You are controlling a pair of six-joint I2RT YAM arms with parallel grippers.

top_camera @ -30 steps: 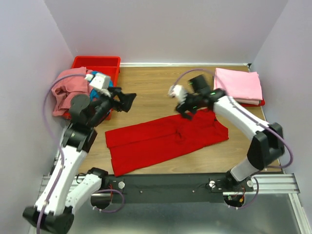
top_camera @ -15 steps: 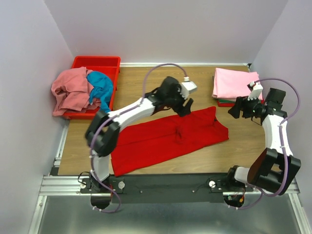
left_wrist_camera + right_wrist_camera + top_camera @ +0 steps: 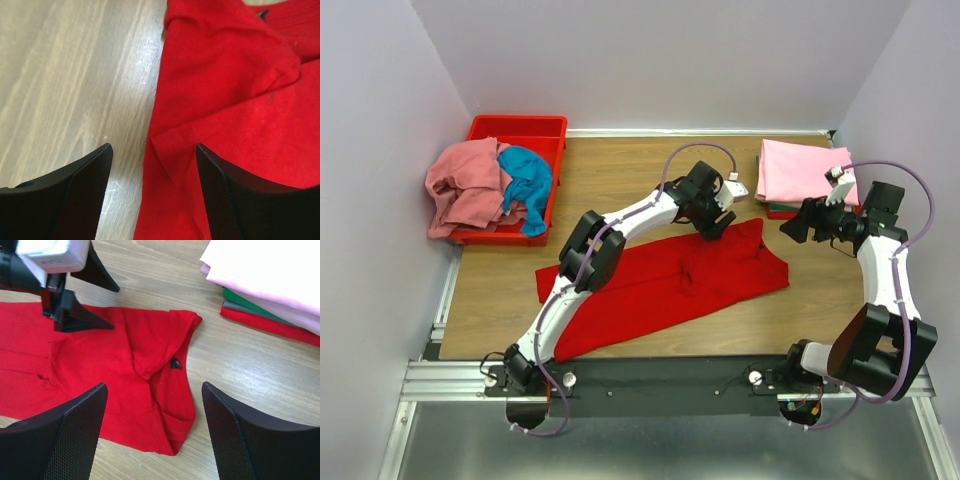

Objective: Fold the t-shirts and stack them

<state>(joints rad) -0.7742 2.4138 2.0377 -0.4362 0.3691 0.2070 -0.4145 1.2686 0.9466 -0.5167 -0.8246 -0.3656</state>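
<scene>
Overall, two red t-shirts (image 3: 720, 270), one red bin (image 3: 520, 125).

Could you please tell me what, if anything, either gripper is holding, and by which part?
Nothing is held: the left gripper is open above a red t-shirt; the right gripper is open too.

This is a robotics lab cell. Plain pale walls (image 3: 670, 60) box in a wood table (image 3: 620, 170) on three sides. Two white arms (image 3: 630, 215) are bolted to a metal rail (image 3: 890, 375) at its near edge, with purple cables (image 3: 700, 146) looping free.
</scene>
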